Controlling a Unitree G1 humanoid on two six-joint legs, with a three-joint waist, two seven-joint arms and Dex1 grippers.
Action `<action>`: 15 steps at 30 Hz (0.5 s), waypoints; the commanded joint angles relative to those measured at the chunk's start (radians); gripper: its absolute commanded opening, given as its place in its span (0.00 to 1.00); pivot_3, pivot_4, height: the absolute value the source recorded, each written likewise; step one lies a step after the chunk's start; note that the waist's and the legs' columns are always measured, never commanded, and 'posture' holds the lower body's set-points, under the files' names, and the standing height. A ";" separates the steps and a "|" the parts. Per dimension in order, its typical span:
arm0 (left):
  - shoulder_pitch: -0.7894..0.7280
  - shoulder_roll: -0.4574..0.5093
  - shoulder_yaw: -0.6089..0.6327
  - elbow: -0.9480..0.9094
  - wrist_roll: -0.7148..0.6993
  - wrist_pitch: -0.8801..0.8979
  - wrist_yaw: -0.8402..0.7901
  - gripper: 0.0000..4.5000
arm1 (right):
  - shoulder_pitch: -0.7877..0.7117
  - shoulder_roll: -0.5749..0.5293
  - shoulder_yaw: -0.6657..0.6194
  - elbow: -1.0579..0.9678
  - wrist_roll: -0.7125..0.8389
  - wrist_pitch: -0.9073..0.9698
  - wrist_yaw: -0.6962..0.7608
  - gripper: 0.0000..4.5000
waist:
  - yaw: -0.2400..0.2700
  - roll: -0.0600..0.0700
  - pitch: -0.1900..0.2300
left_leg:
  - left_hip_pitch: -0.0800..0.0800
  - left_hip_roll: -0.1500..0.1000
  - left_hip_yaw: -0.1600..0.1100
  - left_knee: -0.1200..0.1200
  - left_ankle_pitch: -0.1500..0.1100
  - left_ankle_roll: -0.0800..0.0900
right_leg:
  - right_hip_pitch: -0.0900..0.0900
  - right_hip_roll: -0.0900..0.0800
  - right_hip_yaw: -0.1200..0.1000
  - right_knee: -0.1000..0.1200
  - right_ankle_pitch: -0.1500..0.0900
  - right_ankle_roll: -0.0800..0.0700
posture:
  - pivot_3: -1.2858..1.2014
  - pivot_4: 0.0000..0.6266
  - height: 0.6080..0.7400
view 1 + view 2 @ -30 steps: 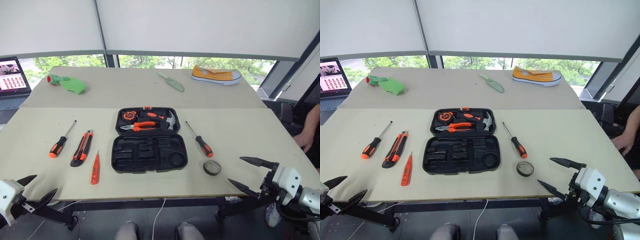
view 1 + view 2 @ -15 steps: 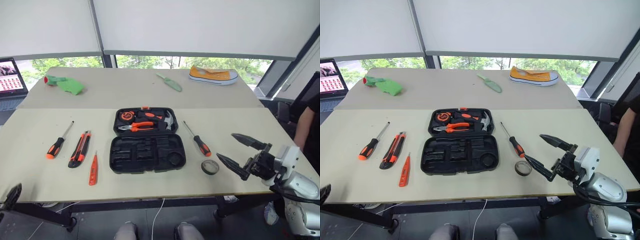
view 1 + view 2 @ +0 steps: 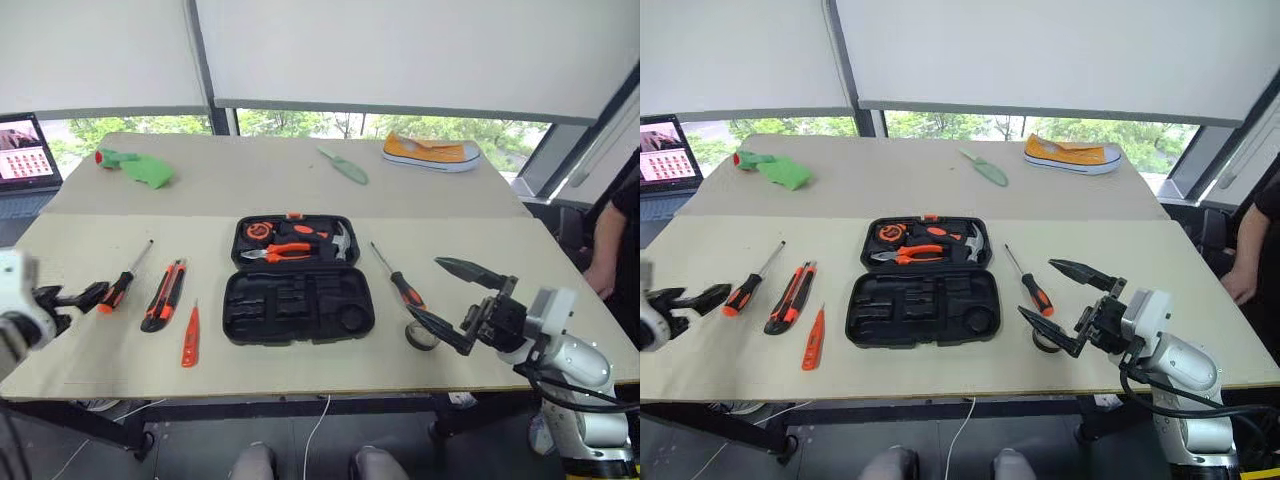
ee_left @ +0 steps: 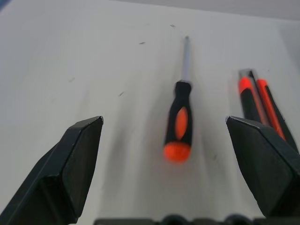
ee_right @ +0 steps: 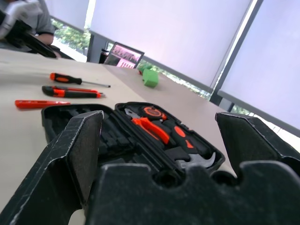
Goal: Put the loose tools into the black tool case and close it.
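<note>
A: Case status?

B: The black tool case lies open flat mid-counter, lid half toward the window. The far half holds the pliers, the hammer and the tape measure. The near half's slots look empty.

A: Loose tools?

B: All on the counter, outside the case. To its left: the left screwdriver, then the utility knife, then the tester screwdriver closest to the case. To its right: the right screwdriver and the tape roll near the front edge.

A: Claws?

B: The left claw is spread wide and has hold of nothing. The wrist view shows the left screwdriver lying between its fingers, handle end nearest, no contact visible. The knife sits just beside one finger.

A: Right one?

B: The right claw is also wide open and empty, hovering over the front right of the counter. Its lower finger overlaps the tape roll in the head views; can't tell if it touches. It faces the open case.

A: Other stuff?

B: A yellow shoe, a green trowel and a green object at the far side, a laptop far left, a person's arm at right.
</note>
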 commanded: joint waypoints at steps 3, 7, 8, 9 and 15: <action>-0.159 0.014 -0.137 0.227 0.137 -0.017 -0.010 0.94 | -0.013 0.006 -0.013 0.008 0.000 -0.032 0.004 1.00 | -0.011 0.000 0.000 | -0.003 0.001 -0.001 -0.001 0.002 0.003 | -0.004 0.003 0.000 0.002 -0.002 -0.001 | 0.52 0.24 1.00; -0.198 0.017 -0.176 0.300 0.208 -0.049 -0.010 0.67 | 0.009 0.001 -0.032 0.015 0.004 -0.048 0.013 1.00 | -0.006 0.000 0.000 | -0.004 0.002 -0.003 -0.001 0.001 0.002 | -0.005 0.005 0.000 0.002 -0.003 -0.001 | 0.52 0.24 1.00; -0.201 0.018 -0.171 0.306 0.210 -0.056 -0.023 0.59 | 0.015 -0.001 -0.036 0.017 0.005 -0.052 0.015 1.00 | -0.005 0.000 0.000 | -0.004 0.002 -0.003 -0.001 0.001 0.002 | -0.005 0.005 0.000 0.002 -0.003 -0.001 | 0.52 0.24 1.00; -0.199 0.017 -0.164 0.309 0.211 -0.089 -0.048 0.51 | 0.021 -0.002 -0.040 0.019 0.006 -0.056 0.016 1.00 | -0.004 0.000 0.000 | -0.004 0.002 -0.003 -0.001 0.001 0.002 | -0.005 0.005 0.000 0.002 -0.003 -0.001 | 0.52 0.24 1.00; -0.193 0.032 -0.188 0.281 0.266 -0.486 -0.288 0.21 | 0.030 -0.011 -0.057 0.029 0.005 -0.071 0.025 1.00 | -0.003 0.000 0.001 | -0.004 0.002 -0.002 0.001 0.001 0.001 | -0.004 0.004 0.000 0.002 -0.002 -0.001 | 0.52 0.24 1.00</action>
